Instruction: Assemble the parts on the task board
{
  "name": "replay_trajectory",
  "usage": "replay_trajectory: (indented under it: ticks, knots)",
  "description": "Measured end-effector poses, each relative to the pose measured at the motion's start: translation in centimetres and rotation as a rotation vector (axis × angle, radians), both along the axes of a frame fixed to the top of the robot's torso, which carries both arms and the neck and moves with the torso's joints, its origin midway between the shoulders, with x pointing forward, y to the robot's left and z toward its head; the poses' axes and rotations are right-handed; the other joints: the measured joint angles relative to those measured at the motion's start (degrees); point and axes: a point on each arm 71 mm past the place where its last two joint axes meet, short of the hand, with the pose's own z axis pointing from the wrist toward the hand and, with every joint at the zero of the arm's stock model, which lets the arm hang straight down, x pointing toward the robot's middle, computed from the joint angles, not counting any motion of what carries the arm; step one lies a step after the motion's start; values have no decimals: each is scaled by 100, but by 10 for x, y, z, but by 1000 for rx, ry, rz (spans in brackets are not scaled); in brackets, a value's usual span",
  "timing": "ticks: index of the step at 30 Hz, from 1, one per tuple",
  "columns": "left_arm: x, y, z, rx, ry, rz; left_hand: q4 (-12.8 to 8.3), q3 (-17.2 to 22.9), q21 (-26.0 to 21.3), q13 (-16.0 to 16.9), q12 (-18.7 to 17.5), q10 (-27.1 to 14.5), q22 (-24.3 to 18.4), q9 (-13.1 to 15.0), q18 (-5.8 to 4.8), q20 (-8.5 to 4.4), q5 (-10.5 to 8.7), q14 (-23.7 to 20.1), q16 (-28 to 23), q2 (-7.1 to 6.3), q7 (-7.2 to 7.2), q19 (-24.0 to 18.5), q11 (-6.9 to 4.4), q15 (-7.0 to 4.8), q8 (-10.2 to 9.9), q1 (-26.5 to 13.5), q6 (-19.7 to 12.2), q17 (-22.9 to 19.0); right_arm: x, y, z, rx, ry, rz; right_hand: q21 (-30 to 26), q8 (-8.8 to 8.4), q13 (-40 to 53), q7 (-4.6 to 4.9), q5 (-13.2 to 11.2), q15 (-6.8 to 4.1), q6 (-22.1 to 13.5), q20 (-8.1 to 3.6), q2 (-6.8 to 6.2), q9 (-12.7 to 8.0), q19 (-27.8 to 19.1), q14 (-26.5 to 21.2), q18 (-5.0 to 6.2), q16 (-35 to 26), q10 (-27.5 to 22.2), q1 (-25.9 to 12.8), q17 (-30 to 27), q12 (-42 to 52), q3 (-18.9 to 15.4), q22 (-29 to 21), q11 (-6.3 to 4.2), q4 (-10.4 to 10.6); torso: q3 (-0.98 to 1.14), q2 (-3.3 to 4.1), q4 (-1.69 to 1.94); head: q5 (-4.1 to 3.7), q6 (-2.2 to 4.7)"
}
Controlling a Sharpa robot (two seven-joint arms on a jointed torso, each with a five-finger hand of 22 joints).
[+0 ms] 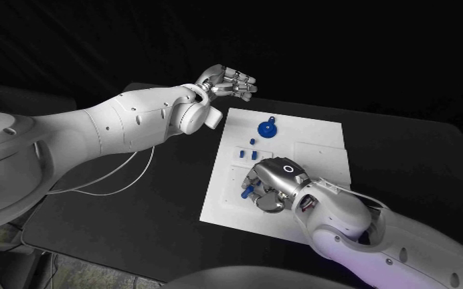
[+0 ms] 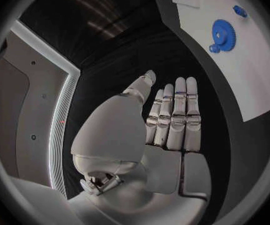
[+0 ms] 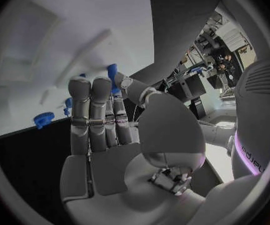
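Note:
The white task board [image 1: 309, 143] lies in the middle of the black table. A blue gear [image 1: 267, 128] stands on its far part, with three small blue pegs [image 1: 253, 148] just nearer. My right hand [image 1: 271, 186] hovers low over the board's near part, and a small blue part [image 1: 248, 188] sits pinched between its thumb and a finger. In the right wrist view that blue part [image 3: 112, 73] sits at the fingertips of my right hand [image 3: 103, 120]. My left hand [image 1: 227, 83] hangs off the board's far left corner, fingers straight, holding nothing. The left wrist view shows my left hand [image 2: 169, 117] and the gear [image 2: 224, 33].
Black tabletop [image 1: 144, 202] surrounds the board on all sides. A thin white cable [image 1: 116, 180] trails across the table on the left, below my left arm. Shallow square recesses [image 1: 318, 152] mark the board's right half.

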Motion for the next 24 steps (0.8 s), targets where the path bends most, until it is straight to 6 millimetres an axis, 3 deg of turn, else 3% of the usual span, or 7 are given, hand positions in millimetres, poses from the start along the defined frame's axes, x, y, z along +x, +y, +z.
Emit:
replay_trajectory:
  ticks: [10, 15, 17, 21, 24]
  knots:
    - [0, -1, 0, 0, 1, -2, 0, 0, 0, 0, 0, 0, 0, 0, 0, 0, 0, 0, 0, 0, 0, 0, 0, 0, 0, 0, 0, 0, -5, 8, -2, -24, -9, 17, 0, -5, -7, -4, 25, 8, -5, 1, 1, 9, 1, 8, -4, 0, 8, -1, 5, 7, -6, 10, 8, -6, -2, -1, 2, -7, -4]
    - [0, -1, 0, -1, 2, -4, 0, 0, 0, 0, 0, 0, 0, 0, 0, 0, 0, 0, 0, 0, 0, 0, 0, 0, 0, 0, 0, 0, -6, 14, -6, -32, -22, 30, -108, -14, -8, -13, 304, 10, -19, 9, 18, 16, 9, 10, -24, -1, 9, -18, 1, 7, 33, 12, 9, 3, -2, 0, 4, -7, -11]
    - [0, -1, 0, -1, 3, -4, 0, 0, 0, 0, 0, -2, -13, 0, 0, 0, 0, 0, 0, 0, -5, 0, 2, 0, 0, 0, -5, 0, -6, 15, -7, -31, -26, 30, -167, 3, -8, -1, 527, 18, -30, 10, 16, 19, 10, 18, -42, -16, 8, -19, -7, 7, -161, -2, 8, 35, -1, 2, 6, -1, -15]
    - [0, 0, 0, 0, 3, -4, 0, 0, 0, 0, 0, -21, -50, 0, 0, 0, 0, 0, 0, 0, -15, 0, 21, 0, 0, 0, -15, 0, -6, 15, -9, -27, -31, 27, -199, 37, -3, 40, 647, 18, -77, 11, -24, 16, 11, 18, -38, -17, -45, -88, -21, 17, -629, -33, -45, 56, 1, 2, 3, 7, -24]
    - [0, 0, 0, 0, 4, -4, 0, 0, 0, 0, 0, -21, -50, 0, 0, 0, 0, 0, 0, 0, -15, 0, 21, 0, 0, 0, -15, 0, -6, 13, -14, -31, -27, 20, -209, 48, -27, 67, 646, 40, -259, 11, -41, -28, 11, -4, 25, -16, -82, -253, -33, 21, -805, -60, -101, 90, 1, 2, 0, 8, -25]
